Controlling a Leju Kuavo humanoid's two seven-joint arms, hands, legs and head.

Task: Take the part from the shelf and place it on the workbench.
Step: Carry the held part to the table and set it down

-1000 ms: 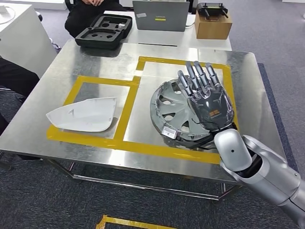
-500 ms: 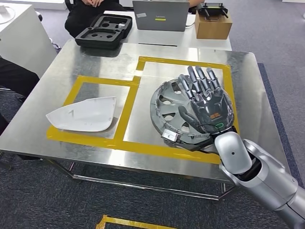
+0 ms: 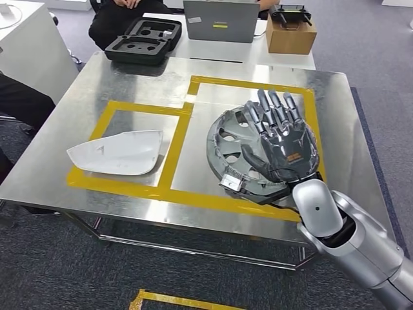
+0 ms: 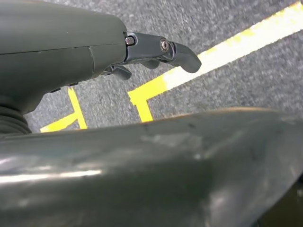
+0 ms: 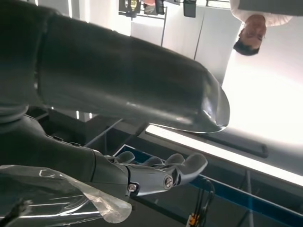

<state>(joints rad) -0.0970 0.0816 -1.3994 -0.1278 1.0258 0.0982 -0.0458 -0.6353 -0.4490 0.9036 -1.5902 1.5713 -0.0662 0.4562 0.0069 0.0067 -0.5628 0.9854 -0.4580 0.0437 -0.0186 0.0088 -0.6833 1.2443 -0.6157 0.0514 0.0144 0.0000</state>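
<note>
A grey wheel cover (image 3: 228,147) lies flat in the right yellow-taped square of the metal workbench (image 3: 136,84). My right hand (image 3: 283,139) is spread over the cover's right half, back of the hand up, fingers straight and apart, thumb angled across the cover's near rim. I cannot tell whether the palm touches the cover. In the right wrist view the fingers (image 5: 168,176) are stretched out with nothing in them. My left hand (image 4: 71,52) hangs above grey carpet with yellow tape lines, fingers loose and holding nothing.
A white curved panel (image 3: 119,153) lies in the left taped square. Behind the workbench stand a black foam case (image 3: 144,40), a laptop (image 3: 221,20) and a cardboard box (image 3: 290,35). A person (image 3: 122,10) sits at the back, and a white table (image 3: 29,51) is at left.
My right hand has drawn back a little toward me over the wheel cover, and its thumb has swung out. The camera has shifted slightly; the cover has stayed in place.
</note>
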